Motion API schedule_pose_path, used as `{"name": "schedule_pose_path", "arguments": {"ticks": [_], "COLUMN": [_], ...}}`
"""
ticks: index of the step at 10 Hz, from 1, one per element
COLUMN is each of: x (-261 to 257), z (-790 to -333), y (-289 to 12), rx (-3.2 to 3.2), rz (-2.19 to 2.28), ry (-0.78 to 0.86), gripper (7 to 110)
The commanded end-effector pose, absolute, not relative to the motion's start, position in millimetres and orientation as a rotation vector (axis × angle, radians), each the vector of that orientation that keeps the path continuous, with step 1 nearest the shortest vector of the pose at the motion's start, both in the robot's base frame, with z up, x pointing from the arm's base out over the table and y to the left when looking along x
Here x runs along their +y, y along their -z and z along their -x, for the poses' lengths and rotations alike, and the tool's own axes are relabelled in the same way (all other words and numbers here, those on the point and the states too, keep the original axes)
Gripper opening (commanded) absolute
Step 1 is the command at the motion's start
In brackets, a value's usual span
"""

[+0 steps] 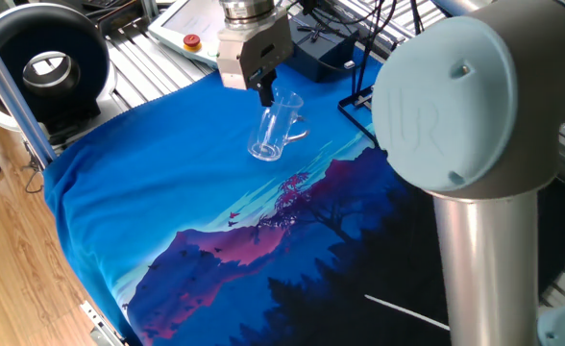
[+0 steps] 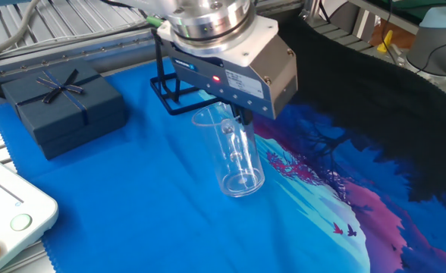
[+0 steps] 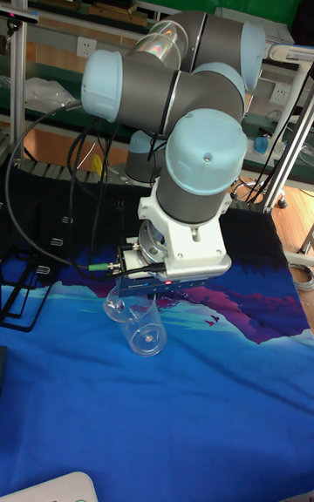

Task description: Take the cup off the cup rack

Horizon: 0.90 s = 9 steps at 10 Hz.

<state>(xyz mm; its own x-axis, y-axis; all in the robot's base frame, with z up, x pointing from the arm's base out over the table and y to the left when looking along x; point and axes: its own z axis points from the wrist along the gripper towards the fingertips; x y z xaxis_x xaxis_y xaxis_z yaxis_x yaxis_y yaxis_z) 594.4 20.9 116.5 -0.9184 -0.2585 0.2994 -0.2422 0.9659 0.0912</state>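
Observation:
The cup is a clear glass mug, tilted, its base low over the blue cloth and its rim toward the gripper. My gripper is shut on the cup's wall near the rim. In the other fixed view the cup hangs slanted under the gripper, away from the cup rack, a thin black frame behind it. The rack's bars also show beside the arm. In the tall view the cup sits below the gripper, with the rack at the far left.
A dark navy box with a bow stands on the cloth's left side. A white pendant with a red button lies at the near left corner. A black round device sits beyond the cloth.

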Motion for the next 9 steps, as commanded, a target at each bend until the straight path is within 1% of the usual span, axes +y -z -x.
{"name": "schedule_pose_path", "arguments": {"ticks": [1,3,6,9], "x": [27.0,28.7,23.5,20.4], "z": [-595.6,-599.2,-595.3,-593.7], "y": [-112.5,-113.8,-123.7,-120.0], "rx": [-2.837,-2.86,-2.891,-2.93], "rz": [-0.332,-0.307,-0.258,-0.218], "ry": [0.092,0.097,0.063,0.03], "gripper": [7,7,7,7]}}
